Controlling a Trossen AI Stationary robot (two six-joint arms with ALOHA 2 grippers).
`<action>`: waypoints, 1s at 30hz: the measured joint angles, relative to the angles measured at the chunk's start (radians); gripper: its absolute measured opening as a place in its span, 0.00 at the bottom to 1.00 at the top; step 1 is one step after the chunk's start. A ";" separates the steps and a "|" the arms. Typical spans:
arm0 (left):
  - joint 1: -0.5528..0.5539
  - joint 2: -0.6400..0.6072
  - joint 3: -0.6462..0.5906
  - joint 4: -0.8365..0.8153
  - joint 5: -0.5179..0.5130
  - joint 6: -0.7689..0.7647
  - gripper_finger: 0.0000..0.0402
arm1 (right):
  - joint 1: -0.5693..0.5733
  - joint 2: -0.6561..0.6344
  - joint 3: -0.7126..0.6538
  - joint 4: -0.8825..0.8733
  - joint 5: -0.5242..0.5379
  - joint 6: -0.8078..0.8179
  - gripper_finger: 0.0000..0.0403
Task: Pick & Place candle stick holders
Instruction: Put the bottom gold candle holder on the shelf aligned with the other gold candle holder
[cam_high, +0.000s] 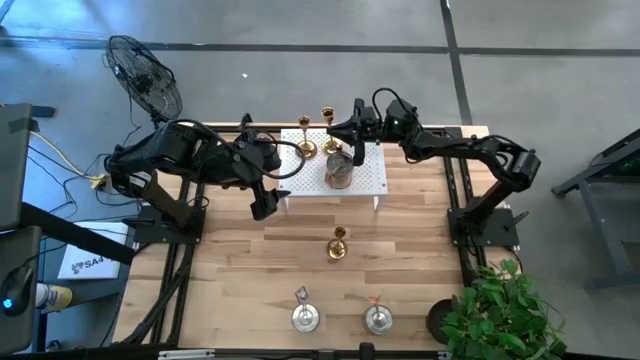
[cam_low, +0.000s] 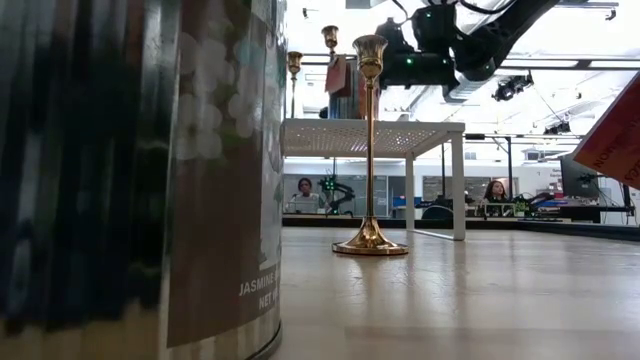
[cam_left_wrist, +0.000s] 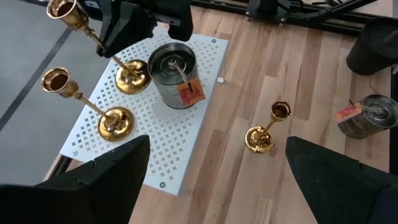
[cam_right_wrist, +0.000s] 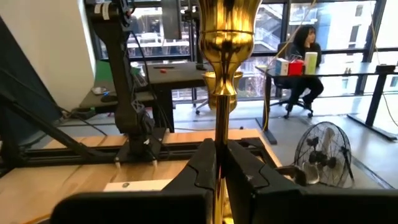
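Observation:
On the white perforated rack (cam_high: 370, 180) at the table's far side are two gold candle stick holders (cam_high: 303, 140) (cam_high: 328, 122) and a squat silvery one (cam_high: 340, 170). My right gripper (cam_high: 346, 131) reaches in level and is shut on the farther gold holder (cam_left_wrist: 93, 40). My left gripper (cam_high: 262, 200) hangs open above the rack's left end and holds nothing. A third gold holder (cam_high: 337, 243) stands upright on its round base mid-table. Two silvery holders (cam_high: 305, 318) (cam_high: 377, 318) sit at the near edge. My right gripper pinches the gold holder's slim stem (cam_right_wrist: 219, 134) between its two fingers, below the cup (cam_right_wrist: 227, 25). The fingers lie level and across the stem, coming from the table's right. The holder stays upright; I cannot tell whether its base (cam_left_wrist: 132, 78) rests on the rack.
A potted plant (cam_high: 500, 310) stands at the near right corner. A fan (cam_high: 145, 75) stands off the table's far left. One silvery holder (cam_low: 140, 170) fills the left of the low view. Bare wood lies around the gold holder between the rack and the near edge.

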 joint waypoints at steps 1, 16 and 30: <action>0.000 0.000 0.000 0.000 0.000 0.000 0.92 | 0.000 0.000 0.000 -0.004 0.002 -0.001 0.01; 0.000 0.000 0.000 -0.001 0.001 0.000 0.92 | -0.015 0.076 -0.001 0.050 -0.016 -0.014 0.01; 0.000 0.000 0.000 -0.006 0.002 0.000 0.92 | -0.032 0.074 -0.003 0.042 -0.026 -0.022 0.01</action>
